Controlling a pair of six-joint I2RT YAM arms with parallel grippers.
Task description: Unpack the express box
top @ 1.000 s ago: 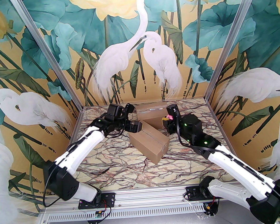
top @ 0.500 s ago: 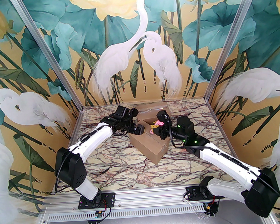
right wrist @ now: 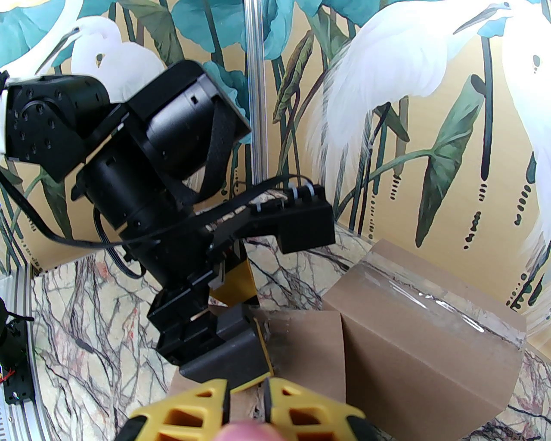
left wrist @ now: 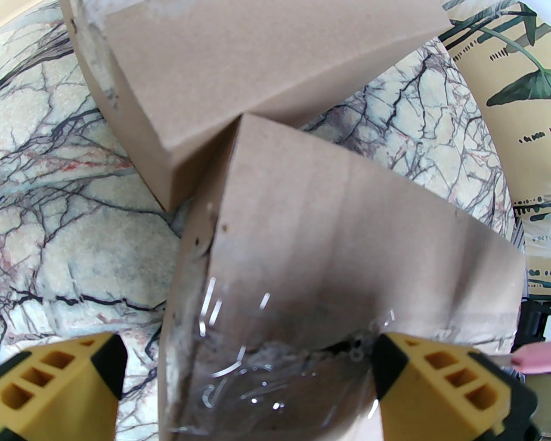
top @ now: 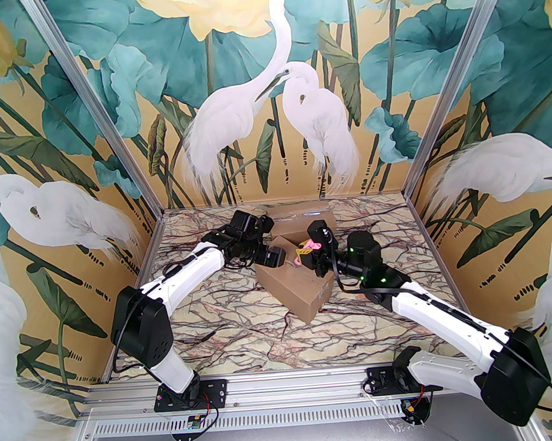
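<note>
The express box lies slantwise in the middle of the marbled table. Its top seam is closed and wrinkled clear tape runs across its far end. A second cardboard box sits just behind it, and their corners meet or very nearly do. The left gripper hangs over the express box's taped far end with its yellow fingers spread wide, clamping nothing. The right gripper comes in at that same end from the right, fingers pinched together on a small pink tool. I cannot tell whether the tool touches the cardboard.
</note>
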